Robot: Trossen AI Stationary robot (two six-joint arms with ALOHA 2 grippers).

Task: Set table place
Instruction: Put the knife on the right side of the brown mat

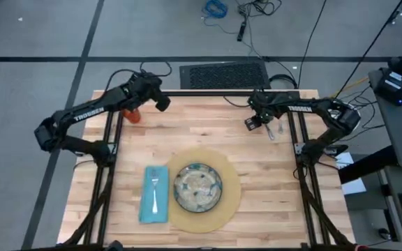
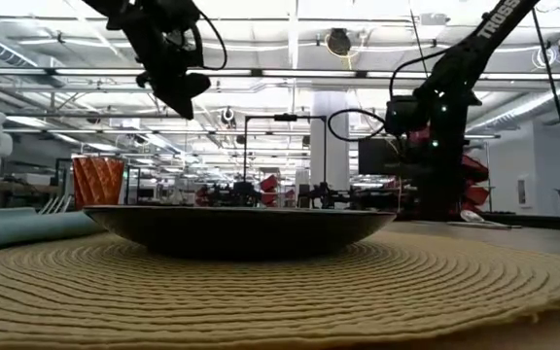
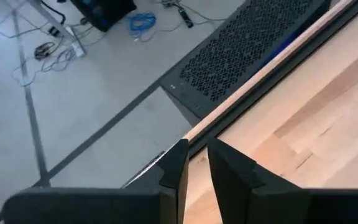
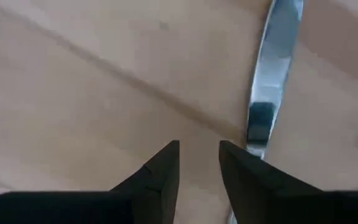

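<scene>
Tan woven mat [image 1: 232, 202] sits at the near middle of the desk [image 1: 208, 132], and on it I see the speckled grey-green plate [image 1: 197, 187], slightly toward the mat's left half. Just beside the mat on the left lies the teal napkin [image 1: 148, 199], its long axis running front to back, with the fork [image 1: 155, 192] along it, tines toward the far edge. In the low view the mat's ribbed coils [image 2: 280, 292] fill the foreground under the dark plate [image 2: 251, 228].

Farther out, the orange cup [image 1: 132, 115] stands near the far left corner, close under the left gripper [image 1: 160, 102]; I see its fingers [image 3: 176, 168] set narrowly apart with nothing between them, over the desk's far edge. The right gripper [image 1: 252, 123] hangs low near the far right, fingers [image 4: 166, 165] slightly parted and empty, with a silver knife [image 4: 269, 81] lying flat on the wood just beside them. In the high view I make out cutlery [image 1: 272, 130] there, running roughly front to back.

Pale joined strips make up the desk top, framed in black. Beyond it I see grey floor, a dark perforated panel [image 1: 223, 74] and loose cables [image 1: 215, 8]; the low view shows an open workshop hall with ceiling lights.
</scene>
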